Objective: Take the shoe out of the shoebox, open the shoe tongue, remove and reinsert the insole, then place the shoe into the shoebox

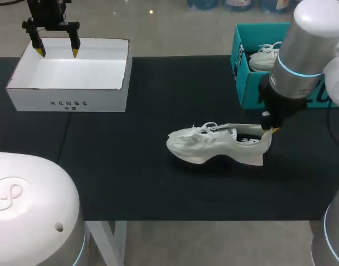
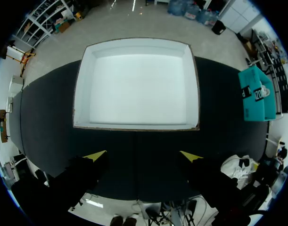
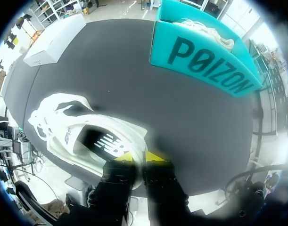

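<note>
A white shoe (image 1: 216,144) lies on the black table mat, toe to the left, laces loose; in the right wrist view the shoe (image 3: 82,129) shows its dark insole. My right gripper (image 1: 267,129) is shut on the heel collar of the shoe, the two yellow tips (image 3: 140,157) pinching the white rim. A teal shoebox (image 1: 252,66) stands at the back right with a second white shoe (image 1: 263,57) inside. My left gripper (image 1: 57,51) hangs open above an empty white box (image 1: 69,83) at the back left; the left gripper (image 2: 141,156) has nothing between its fingers.
The white box (image 2: 136,84) is open-topped and fills the back left corner. The teal shoebox (image 3: 205,61) lies just behind my right arm. Bare black mat (image 1: 130,183) stretches between the shoe and the table's front edge.
</note>
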`<action>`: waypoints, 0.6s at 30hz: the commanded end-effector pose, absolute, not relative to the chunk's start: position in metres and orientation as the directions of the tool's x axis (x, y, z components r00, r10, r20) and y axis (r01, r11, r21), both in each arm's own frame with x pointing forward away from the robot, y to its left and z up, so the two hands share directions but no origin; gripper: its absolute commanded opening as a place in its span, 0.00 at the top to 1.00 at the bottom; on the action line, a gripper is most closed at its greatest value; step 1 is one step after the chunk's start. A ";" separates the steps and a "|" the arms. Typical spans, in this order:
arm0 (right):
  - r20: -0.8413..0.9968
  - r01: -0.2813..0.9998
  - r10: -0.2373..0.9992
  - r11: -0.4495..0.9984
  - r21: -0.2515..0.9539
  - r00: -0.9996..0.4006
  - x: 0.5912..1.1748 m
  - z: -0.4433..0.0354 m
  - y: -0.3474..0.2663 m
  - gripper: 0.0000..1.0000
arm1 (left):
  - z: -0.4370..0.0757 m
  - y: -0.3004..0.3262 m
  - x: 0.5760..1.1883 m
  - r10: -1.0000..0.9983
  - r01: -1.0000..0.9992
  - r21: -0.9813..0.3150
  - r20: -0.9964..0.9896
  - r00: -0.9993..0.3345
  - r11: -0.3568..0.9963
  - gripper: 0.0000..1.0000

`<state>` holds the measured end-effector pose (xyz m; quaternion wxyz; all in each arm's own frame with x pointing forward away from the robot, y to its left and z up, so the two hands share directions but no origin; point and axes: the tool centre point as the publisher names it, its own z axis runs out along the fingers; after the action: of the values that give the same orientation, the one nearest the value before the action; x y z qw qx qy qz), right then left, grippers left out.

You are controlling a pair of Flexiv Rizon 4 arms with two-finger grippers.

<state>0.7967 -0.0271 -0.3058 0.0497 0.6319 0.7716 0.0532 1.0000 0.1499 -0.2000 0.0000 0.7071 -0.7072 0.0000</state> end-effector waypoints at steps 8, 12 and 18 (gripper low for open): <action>0.012 0.970 0.979 0.202 0.134 -0.206 0.815 -0.328 -0.010 1.00 | -0.200 0.150 1.000 -1.000 -1.000 0.000 0.000 0.000 0.000 0.00; 0.010 0.968 0.977 0.211 0.137 -0.214 0.820 -0.337 -0.008 1.00 | -0.200 0.150 1.000 -1.000 -1.000 0.000 0.000 0.000 0.000 0.00; -0.001 0.965 0.973 0.228 0.132 -0.230 0.823 -0.344 -0.005 1.00 | -0.200 0.150 1.000 -1.000 -1.000 0.000 0.000 0.000 0.000 0.00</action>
<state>0.8186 -0.0098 -0.3403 0.0417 0.6189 0.7824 0.0551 1.0000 0.1499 -0.2000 0.0000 0.7071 -0.7072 0.0000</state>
